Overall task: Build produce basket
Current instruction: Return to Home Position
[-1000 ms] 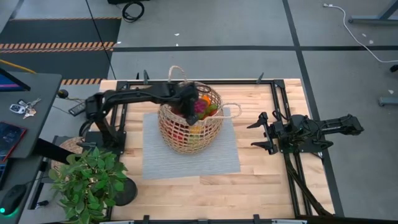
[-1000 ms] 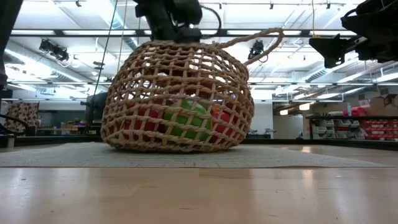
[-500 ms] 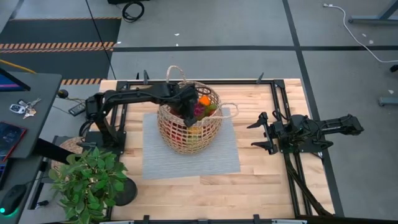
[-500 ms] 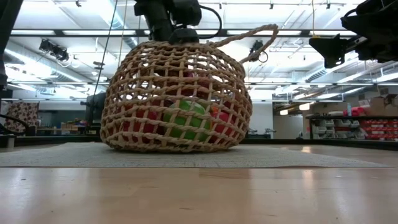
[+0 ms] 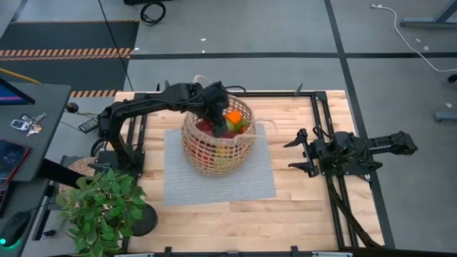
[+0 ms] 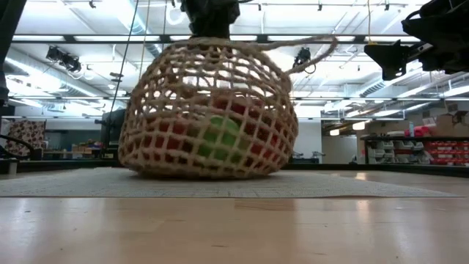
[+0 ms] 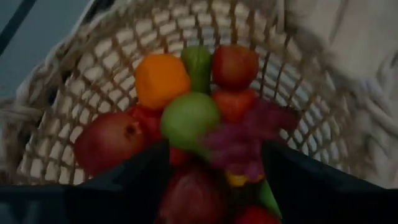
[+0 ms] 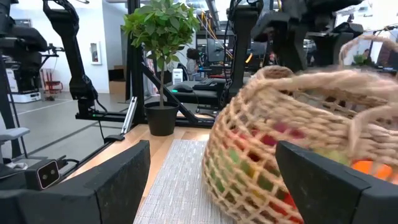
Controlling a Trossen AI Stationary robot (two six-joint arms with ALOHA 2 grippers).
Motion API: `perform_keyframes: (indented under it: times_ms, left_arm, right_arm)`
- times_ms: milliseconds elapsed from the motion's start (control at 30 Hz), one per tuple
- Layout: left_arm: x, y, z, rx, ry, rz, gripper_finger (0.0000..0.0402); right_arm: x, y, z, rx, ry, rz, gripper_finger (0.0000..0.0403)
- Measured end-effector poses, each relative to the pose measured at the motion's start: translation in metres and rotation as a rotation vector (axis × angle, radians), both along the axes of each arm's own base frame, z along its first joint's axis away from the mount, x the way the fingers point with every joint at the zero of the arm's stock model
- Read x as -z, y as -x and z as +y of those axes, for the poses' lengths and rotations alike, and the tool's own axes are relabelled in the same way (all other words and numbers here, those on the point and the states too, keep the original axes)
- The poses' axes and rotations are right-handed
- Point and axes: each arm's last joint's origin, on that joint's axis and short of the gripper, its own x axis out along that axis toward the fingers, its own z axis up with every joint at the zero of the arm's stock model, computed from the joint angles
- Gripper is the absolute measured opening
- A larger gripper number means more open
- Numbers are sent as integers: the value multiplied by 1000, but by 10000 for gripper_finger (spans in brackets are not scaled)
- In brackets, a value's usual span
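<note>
The tan wicker basket (image 5: pixel 218 139) stands on a grey mat (image 5: pixel 214 182) at mid-table. It holds the produce: an orange pepper (image 7: pixel 160 78), a green pear (image 7: pixel 186 115), red apples (image 7: pixel 109 140), a green piece (image 7: pixel 198 62) and a dark-red piece (image 7: pixel 249 134). My left gripper (image 5: pixel 214 107) hangs open and empty over the basket's opening, pointing down, fingers wide apart in the left wrist view (image 7: pixel 214 155). In the low view the basket (image 6: pixel 209 110) shows blurred. My right gripper (image 5: pixel 296 151) waits open at the table's right, facing the basket (image 8: pixel 280 143).
A potted plant (image 5: pixel 100 207) stands at the table's near left corner. A desk with keys (image 5: pixel 28 121) lies beyond the left edge. Black frame rails (image 5: pixel 321 121) run along the table's sides. Bare wood (image 5: pixel 214 218) lies near the front edge.
My left gripper has risen out of the basket. The basket has swayed on the mat, its wall and right loop handle shifting. The produce has stayed inside.
</note>
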Motion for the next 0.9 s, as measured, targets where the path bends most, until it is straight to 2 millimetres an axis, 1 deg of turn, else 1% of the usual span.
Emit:
perform_keyframes:
  times_ms: [100, 200, 267, 400, 633, 733, 900]
  left_arm:
    - [3, 3, 0, -10, -6, 48, 251]
    - [3, 5, 0, -36, -56, 77, 239]
    - [-1, 8, 0, -44, -106, 79, 230]
    - [-26, 23, -5, -54, -157, -15, 207]
    - [-66, 60, -19, -89, -201, -150, 170]
    - [-78, 71, -30, -80, -228, -190, 158]
    - [-91, 82, -48, -35, -247, -258, 141]
  right_arm:
    - [0, 0, 0, 0, 0, 0, 351]
    - [0, 0, 0, 0, 0, 0, 351]
    - [0, 0, 0, 0, 0, 0, 351]
    - [0, 0, 0, 0, 0, -2, 351]
    - [-1, 0, 0, 0, -1, -7, 351]
    - [-1, 0, 0, 0, -1, -7, 351]
    - [-1, 0, 0, 0, 0, -7, 351]
